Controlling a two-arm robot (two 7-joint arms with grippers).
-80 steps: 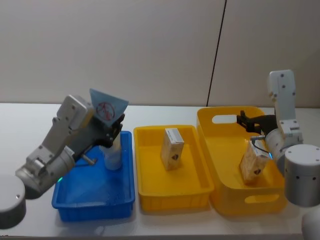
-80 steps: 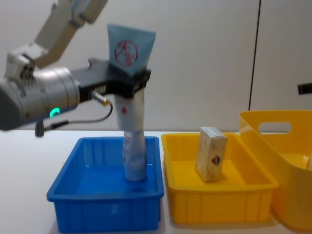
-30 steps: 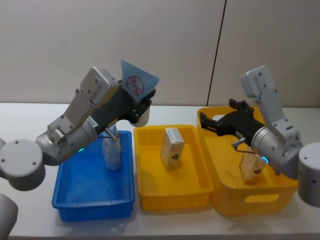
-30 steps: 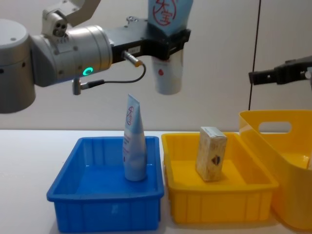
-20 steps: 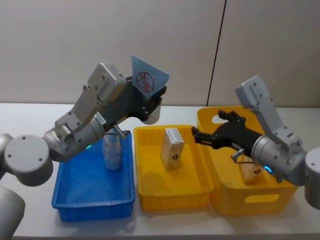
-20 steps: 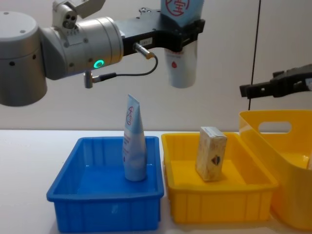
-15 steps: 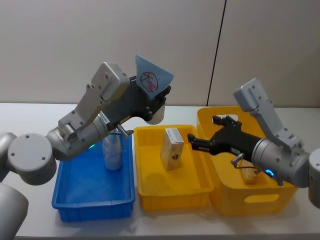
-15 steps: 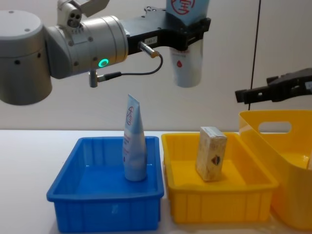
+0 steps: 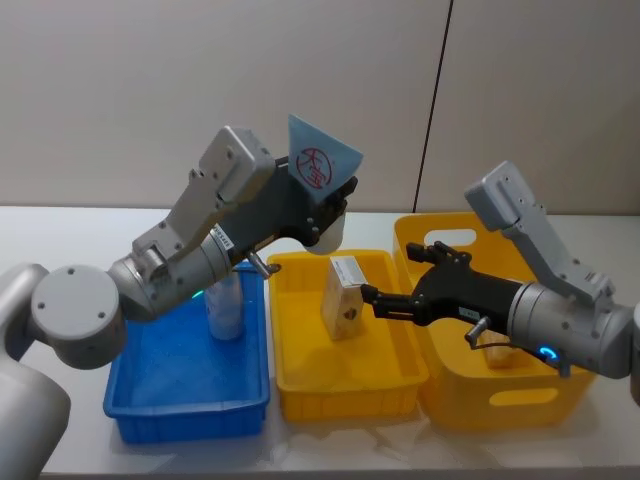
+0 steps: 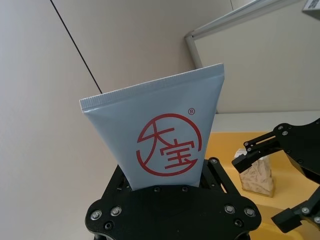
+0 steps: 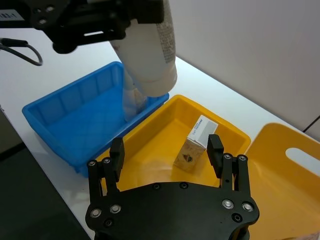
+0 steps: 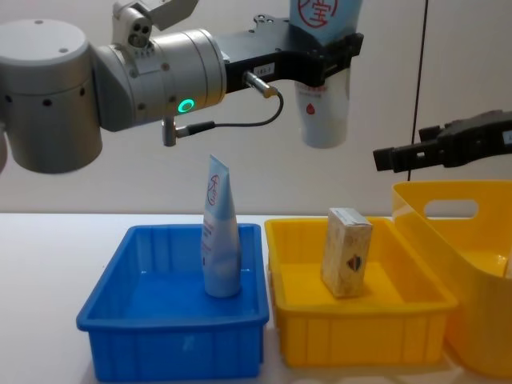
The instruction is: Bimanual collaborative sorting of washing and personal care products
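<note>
Left claw pinches the pouch aloft; the spread right claw, near it, should close squarely on its free lower end.

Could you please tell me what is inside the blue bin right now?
One slim blue-white tube stands upright inside the blue bin, near its back wall. The front wall hides the near floor in the chest view.
</note>
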